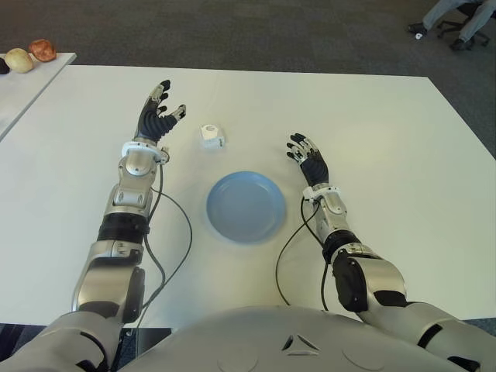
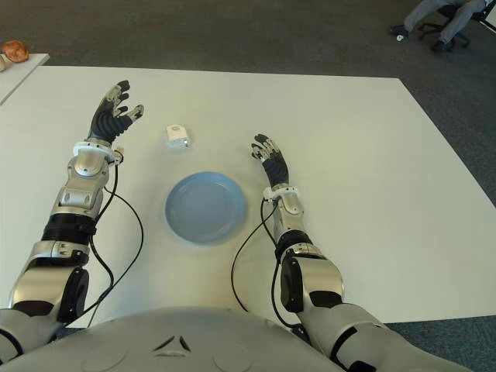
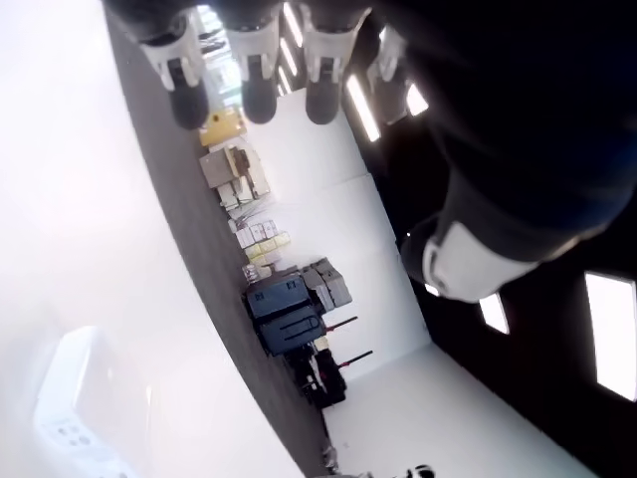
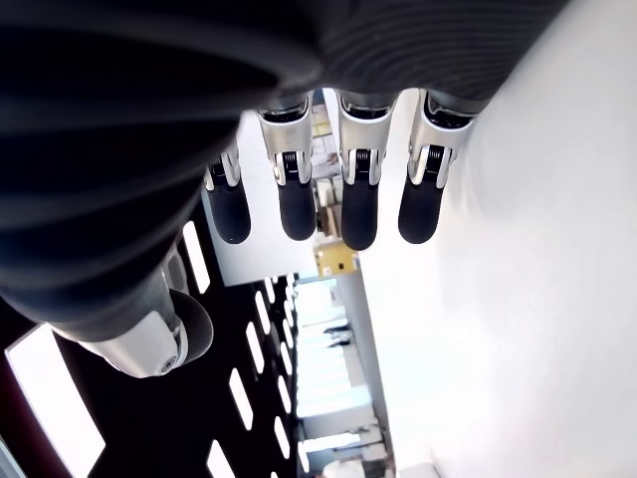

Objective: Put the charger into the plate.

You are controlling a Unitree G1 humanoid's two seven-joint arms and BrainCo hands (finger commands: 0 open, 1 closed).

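Reaching has barely begun: the charger [image 1: 211, 136] sits on the desk [image 1: 387, 139] just beyond the plate [image 1: 246, 206], which holds nothing. My left hand [image 1: 159, 115], fingers spread and holding nothing, hovers left of the charger. My right hand [image 1: 308, 159], also spread, shows right of the plate.

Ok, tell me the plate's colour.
Light blue; the plate shows best in the left eye view.

The charger [image 3: 70, 418] was just a blurry white blob cut off at the left wrist view's edge, and the person [image 1: 453, 19] past the table's far right corner was mostly cropped out
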